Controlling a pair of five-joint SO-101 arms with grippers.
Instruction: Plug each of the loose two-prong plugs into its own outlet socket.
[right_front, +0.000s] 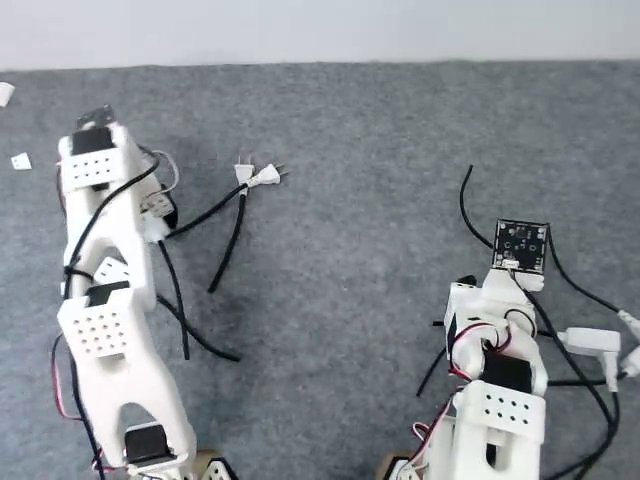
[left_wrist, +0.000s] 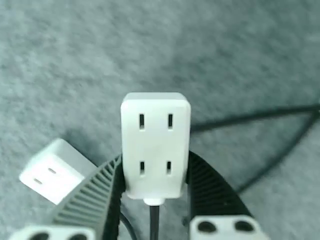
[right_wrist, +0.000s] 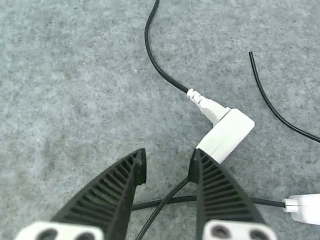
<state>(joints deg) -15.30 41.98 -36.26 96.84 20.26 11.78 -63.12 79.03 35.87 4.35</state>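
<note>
Two loose two-prong plugs (right_front: 256, 176) are seen lying together on the grey carpet (right_front: 360, 300), far from the arm bases and just right of the left arm, with their black cords (right_front: 228, 250) trailing nearer and to the left. Neither of these plugs is seated in a socket.

A white outlet block (left_wrist: 155, 145) with four slots facing the camera is clamped between the ribbed fingers (left_wrist: 95, 192) of the left gripper (left_wrist: 155, 165). A second outlet block (left_wrist: 50, 172) is laid on the carpet just beside it, not touched by the fingers.

On the right side of the table, the right gripper (right_wrist: 168, 167) is held above the carpet with its jaws parted to a moderate gap and nothing between them. A white corded block (right_wrist: 225, 134) is placed just beside one fingertip (right_wrist: 199, 162), outside the gap. Another white piece (right_wrist: 305, 207) is seen at the edge, joined to a thin black cord.
</note>
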